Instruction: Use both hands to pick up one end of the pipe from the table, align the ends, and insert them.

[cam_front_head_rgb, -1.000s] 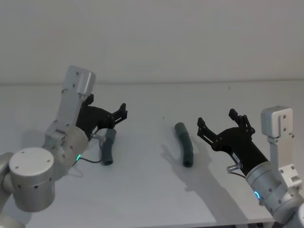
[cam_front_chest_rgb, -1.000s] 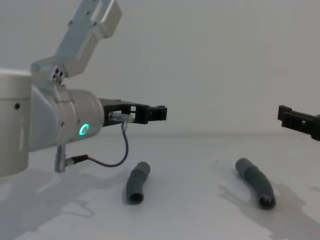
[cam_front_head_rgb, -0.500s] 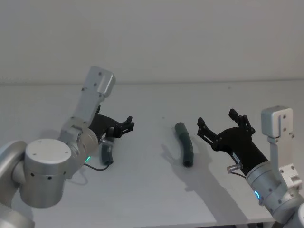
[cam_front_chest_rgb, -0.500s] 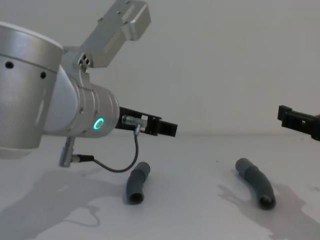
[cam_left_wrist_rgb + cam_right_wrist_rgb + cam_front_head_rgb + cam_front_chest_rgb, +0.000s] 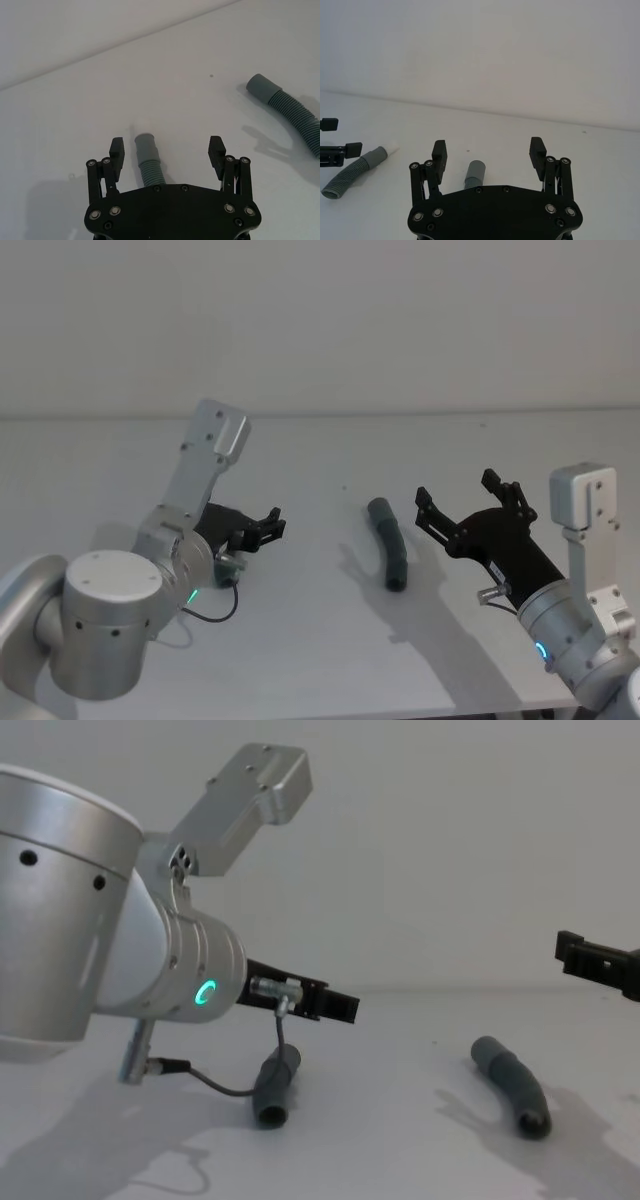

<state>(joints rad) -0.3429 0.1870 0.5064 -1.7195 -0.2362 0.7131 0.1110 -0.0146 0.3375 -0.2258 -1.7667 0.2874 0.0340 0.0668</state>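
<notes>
Pipe lies in two pieces, well apart on the table [image 5: 300, 640]. Left gripper [image 5: 166, 149], spread wide and empty, hovers low over the left piece [image 5: 148, 162], straddling its cuffed end. Right gripper [image 5: 456, 490], likewise spread and empty, hangs near the right piece [image 5: 390, 545].

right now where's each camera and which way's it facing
Head: looks down on the matte white table; black slotted left gripper and right gripper show.
Left wrist: behind open left gripper, facing the left dark grey corrugated hose piece.
Right wrist: behind open right gripper, facing right hose piece.
Chest: low, across the table; silver left arm large.
Wrist views share both hose pieces.
</notes>
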